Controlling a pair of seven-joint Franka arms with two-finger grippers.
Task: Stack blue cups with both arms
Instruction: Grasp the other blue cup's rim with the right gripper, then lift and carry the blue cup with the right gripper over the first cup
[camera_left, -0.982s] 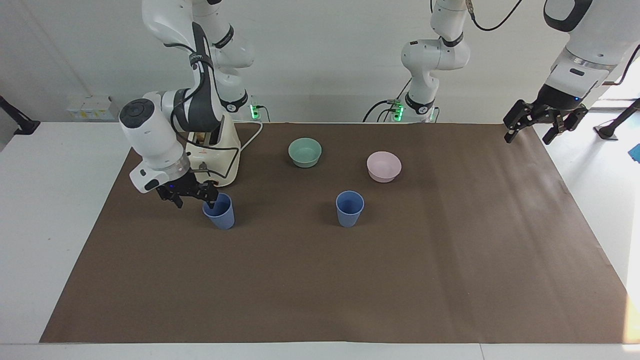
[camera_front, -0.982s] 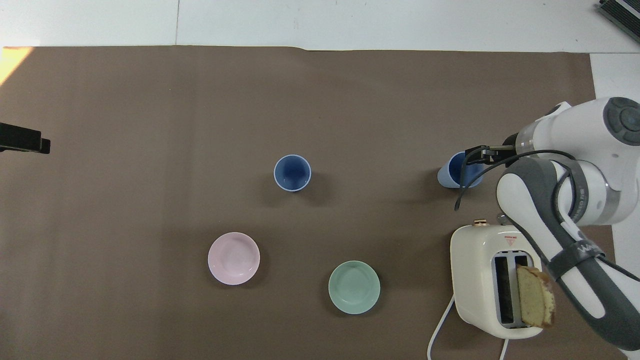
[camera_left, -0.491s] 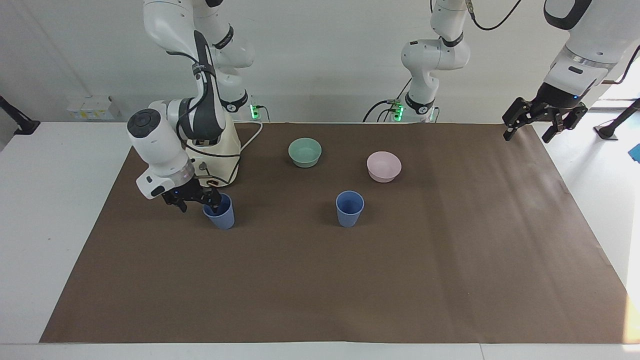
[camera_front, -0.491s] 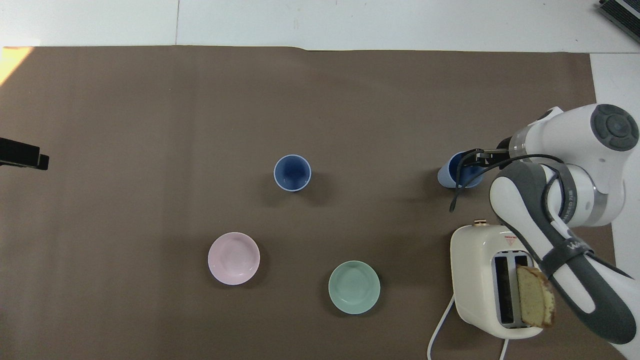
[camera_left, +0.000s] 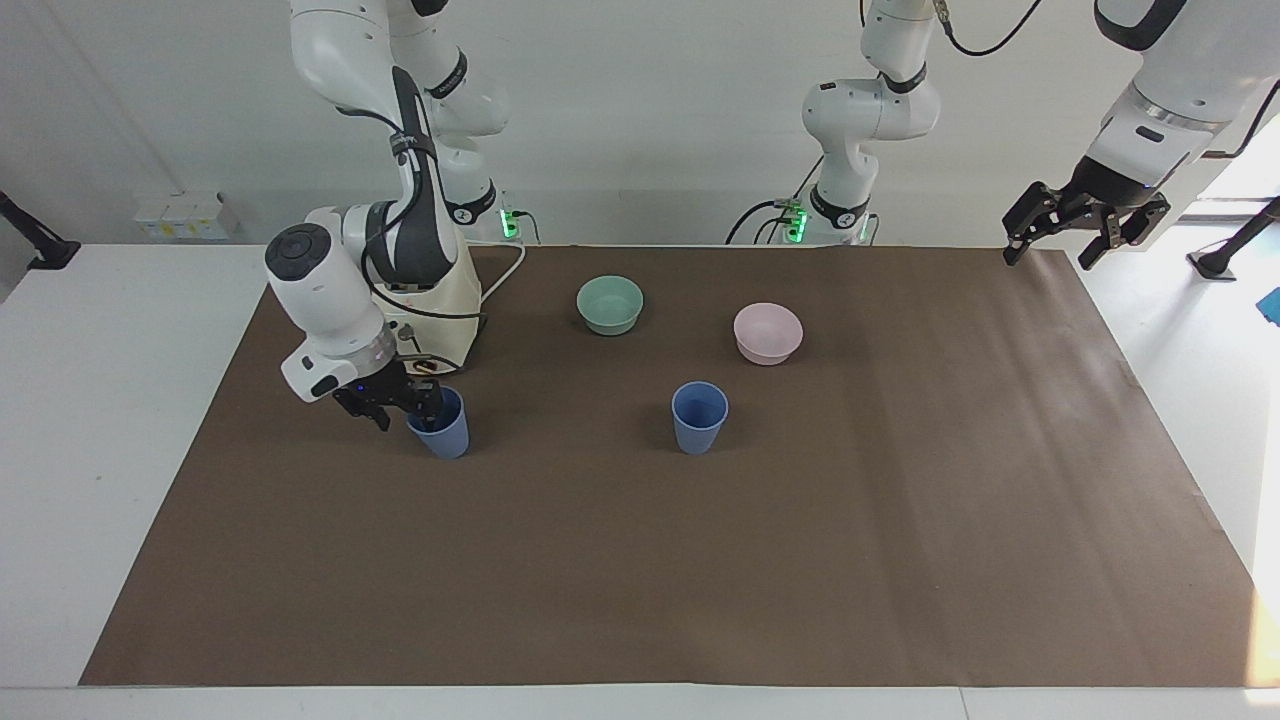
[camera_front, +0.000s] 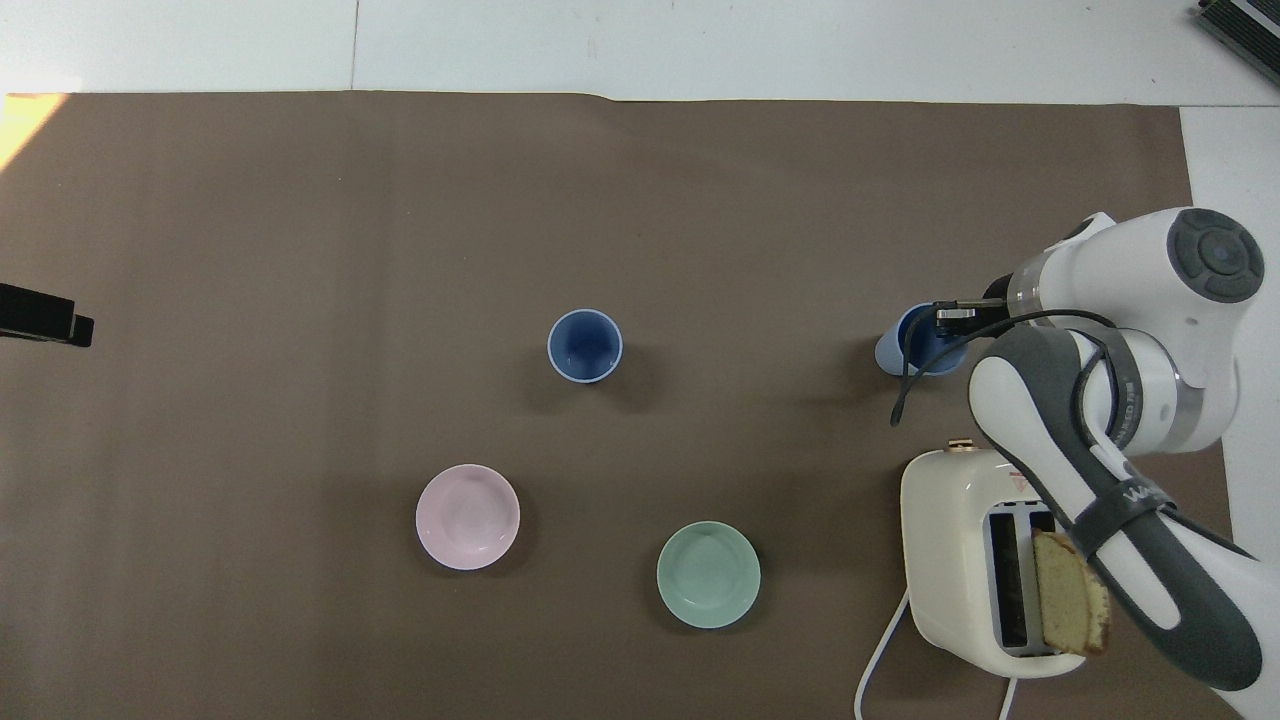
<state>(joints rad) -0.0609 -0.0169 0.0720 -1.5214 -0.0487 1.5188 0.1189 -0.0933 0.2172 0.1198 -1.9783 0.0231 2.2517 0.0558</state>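
Two blue cups stand upright on the brown mat. One blue cup (camera_left: 446, 436) (camera_front: 903, 347) is just in front of the toaster, toward the right arm's end. My right gripper (camera_left: 424, 400) (camera_front: 948, 320) is low at this cup, one finger inside and one outside, closing on the wall nearest the mat's edge at the right arm's end. The second blue cup (camera_left: 699, 420) (camera_front: 585, 345) stands alone mid-mat, untouched. My left gripper (camera_left: 1083, 226) (camera_front: 40, 324) hangs open and empty over the mat's corner at the left arm's end, where that arm waits.
A cream toaster (camera_left: 445, 300) (camera_front: 950, 540) with a bread slice (camera_front: 1072, 600) in one slot stands next to the right arm. A teal bowl (camera_left: 610, 304) (camera_front: 708, 575) and a pink bowl (camera_left: 768, 333) (camera_front: 467, 517) sit nearer the robots than the middle cup.
My right gripper's fingers are closing on the wall of the cup by the toaster, and its wrist has shifted slightly. My left gripper has drifted a little sideways.
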